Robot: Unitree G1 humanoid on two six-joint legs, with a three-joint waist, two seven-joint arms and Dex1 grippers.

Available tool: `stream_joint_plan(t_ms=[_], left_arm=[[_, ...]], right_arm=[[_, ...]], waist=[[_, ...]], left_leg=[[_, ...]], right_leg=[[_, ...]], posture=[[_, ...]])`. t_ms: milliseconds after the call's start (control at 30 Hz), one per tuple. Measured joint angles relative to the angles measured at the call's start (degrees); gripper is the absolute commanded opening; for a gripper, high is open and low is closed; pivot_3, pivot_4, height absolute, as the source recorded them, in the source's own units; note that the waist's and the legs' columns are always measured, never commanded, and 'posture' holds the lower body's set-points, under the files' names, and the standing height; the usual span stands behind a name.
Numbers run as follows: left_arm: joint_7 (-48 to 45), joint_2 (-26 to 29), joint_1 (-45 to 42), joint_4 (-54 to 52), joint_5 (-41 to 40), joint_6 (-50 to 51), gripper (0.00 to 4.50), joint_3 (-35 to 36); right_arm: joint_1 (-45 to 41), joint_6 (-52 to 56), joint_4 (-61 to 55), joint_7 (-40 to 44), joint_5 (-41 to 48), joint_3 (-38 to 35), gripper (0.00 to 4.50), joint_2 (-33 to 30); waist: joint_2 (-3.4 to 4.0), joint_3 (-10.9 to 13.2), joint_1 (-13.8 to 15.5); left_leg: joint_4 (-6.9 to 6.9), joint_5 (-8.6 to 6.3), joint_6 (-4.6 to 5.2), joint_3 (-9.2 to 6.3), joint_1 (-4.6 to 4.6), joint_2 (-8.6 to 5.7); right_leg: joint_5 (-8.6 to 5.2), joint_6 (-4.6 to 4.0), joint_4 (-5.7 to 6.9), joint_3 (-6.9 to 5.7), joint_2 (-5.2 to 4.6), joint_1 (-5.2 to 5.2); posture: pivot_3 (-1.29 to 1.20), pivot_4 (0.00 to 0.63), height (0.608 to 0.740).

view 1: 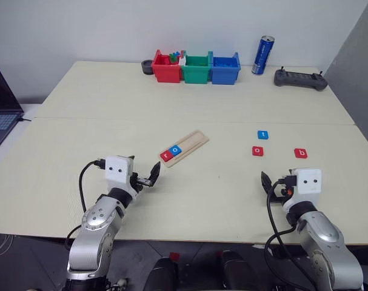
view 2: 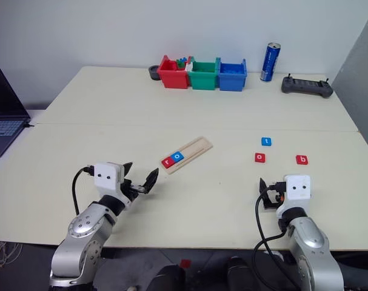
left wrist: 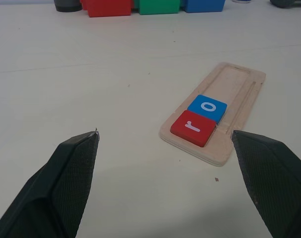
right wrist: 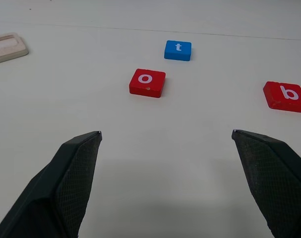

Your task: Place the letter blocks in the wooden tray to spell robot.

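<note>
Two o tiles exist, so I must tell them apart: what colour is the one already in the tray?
Blue o tile, clearest in the left wrist view.

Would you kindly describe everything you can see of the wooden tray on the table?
The wooden tray is a long, narrow strip of pale wood with rounded corners and a shallow recess with a groove along one side. It lies flat on the table, set at a slant, ahead of the open left gripper, which does not touch it. A red r block and a blue o block sit side by side at its near end; the rest is unfilled.

Pale table [view 1: 190, 103] — plain white wall [view 1: 171, 24]
</note>
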Motion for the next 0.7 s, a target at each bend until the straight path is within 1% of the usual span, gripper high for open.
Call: stream_joint_plan(t_ms=[267,700], left_arm=[[-3.77,1.44,2.48,-0.67,-0.95,0.62,4.5,-2.48],[-3.97,1.52,2.4,-0.69,-0.82,-0.43,4.5,-2.64]], right_arm=[[1.97,-0.6,-0.19,-0.15,-0.56,0.02,4.48,0.02],[1.15,-1.19,-0.11,-0.79,-1.86,0.0,4.48,0.86]], waist=[[0.0,0.0,-0.04],[0.0,0.0,-0.03]], left_leg=[[-0.03,0.0,0.0,0.01,0.01,0.01],[-0.03,0.0,0.0,0.01,0.0,0.01]], right_leg=[[-0.01,0.01,-0.03,0.0,0.0,-0.01],[-0.02,0.02,-0.04,0.0,0.0,0.0]], posture=[[0.0,0.15,0.74],[0.0,0.15,0.74]])
